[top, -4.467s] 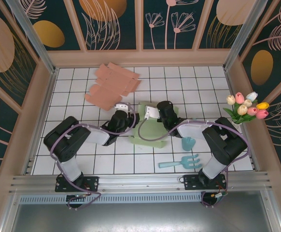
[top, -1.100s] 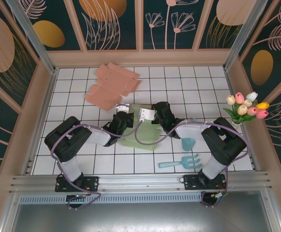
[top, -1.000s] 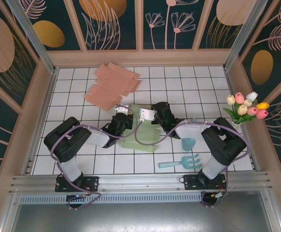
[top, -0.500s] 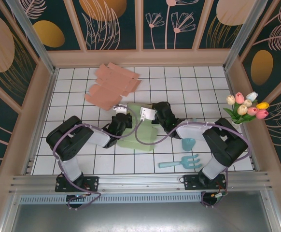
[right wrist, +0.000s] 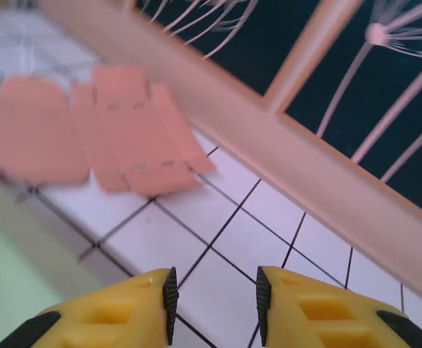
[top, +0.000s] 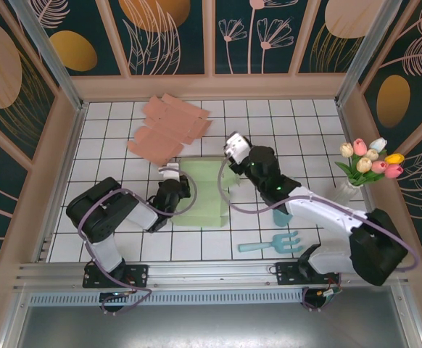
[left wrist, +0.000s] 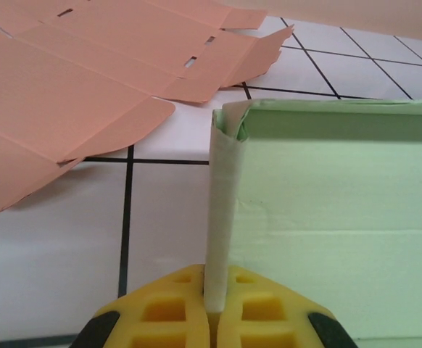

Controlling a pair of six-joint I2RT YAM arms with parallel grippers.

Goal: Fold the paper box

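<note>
Nearest to me, low in the top view, a pale blue toy rake (top: 272, 243) lay on the white tiled table (top: 124, 246), with a small blue toy shovel just beyond it, right of centre.

A little farther in, at the middle of the frame, the green paper box (top: 200, 192) sat partly formed, with its panels lying flat and its left wall standing. The left gripper (top: 175, 183) had hold of that left wall. In the left wrist view its yellow fingers (left wrist: 160, 319) were pressed together at the bottom centre, pinching the lower edge of the upright green wall (left wrist: 222, 217). The rest of the box spread off to the right of the frame.

Beyond the box, the right gripper (top: 230, 151) hung above its far right corner. In the right wrist view its fingers (right wrist: 124, 312) stood apart with bare tile between them and gripped nothing. A strip of green showed blurred in the lower left.

At the right edge of the top view stood a bunch of tulips (top: 370, 161). Farther back, in the upper left, flat pink cardboard sheets (top: 169, 129) lay overlapping on the tiles, close to the left gripper. Behind them ran the wooden rail (top: 211, 87) of the painted back wall.
</note>
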